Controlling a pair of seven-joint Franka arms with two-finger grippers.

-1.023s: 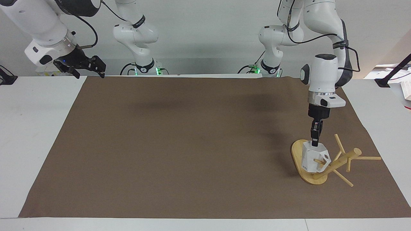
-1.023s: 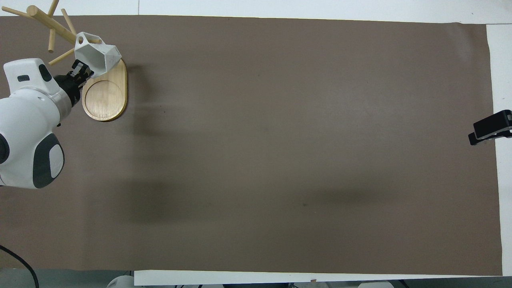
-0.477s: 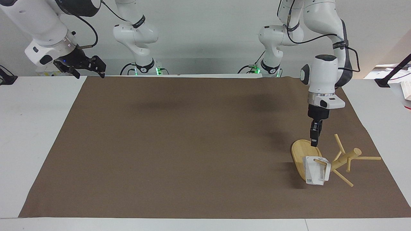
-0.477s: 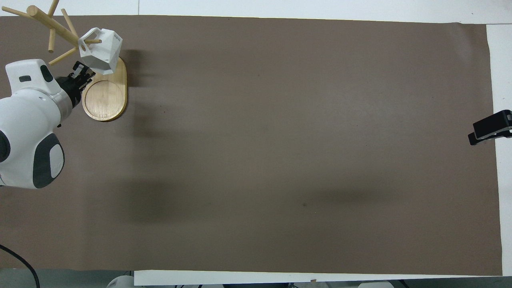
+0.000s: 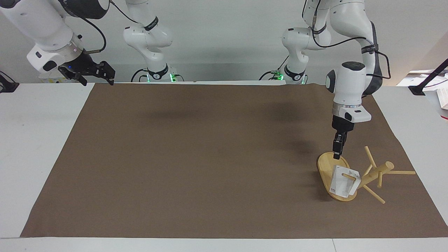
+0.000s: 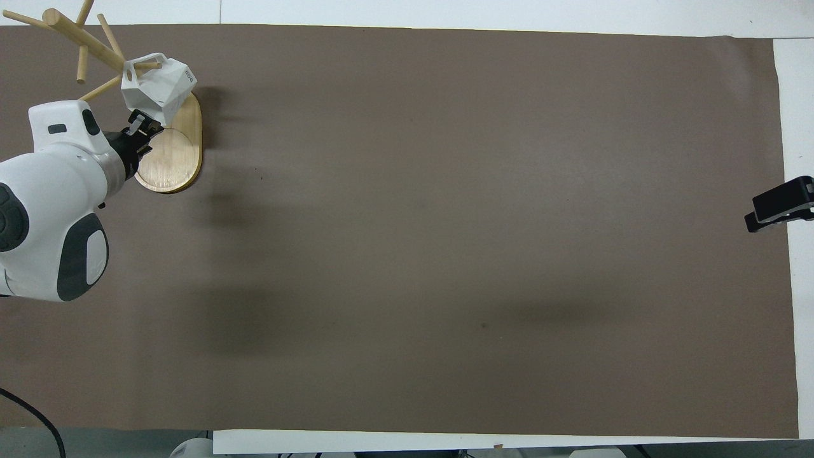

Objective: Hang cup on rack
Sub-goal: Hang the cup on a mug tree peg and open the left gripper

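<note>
The white faceted cup (image 5: 343, 182) hangs by its angular handle on a peg of the bamboo rack (image 5: 376, 173), just above the rack's oval base (image 5: 326, 165). In the overhead view the cup (image 6: 159, 86) sits over the end of the base (image 6: 170, 156) farther from the robots, beside the post (image 6: 76, 37). My left gripper (image 5: 337, 149) is open and empty, pointing down over the base, above the cup and clear of it; it also shows in the overhead view (image 6: 144, 124). My right gripper (image 5: 95, 72) waits open over the table's edge at the right arm's end, also visible in the overhead view (image 6: 779, 203).
A brown mat (image 5: 210, 157) covers most of the white table (image 5: 38, 140). The rack stands near the mat's corner at the left arm's end. A black stand (image 5: 428, 81) sits on the table nearer to the robots than the rack.
The cup left my left gripper, dropped onto the peg and settled hanging by its handle. My left gripper sank a little and drew back toward the robots. The right arm has not moved.
</note>
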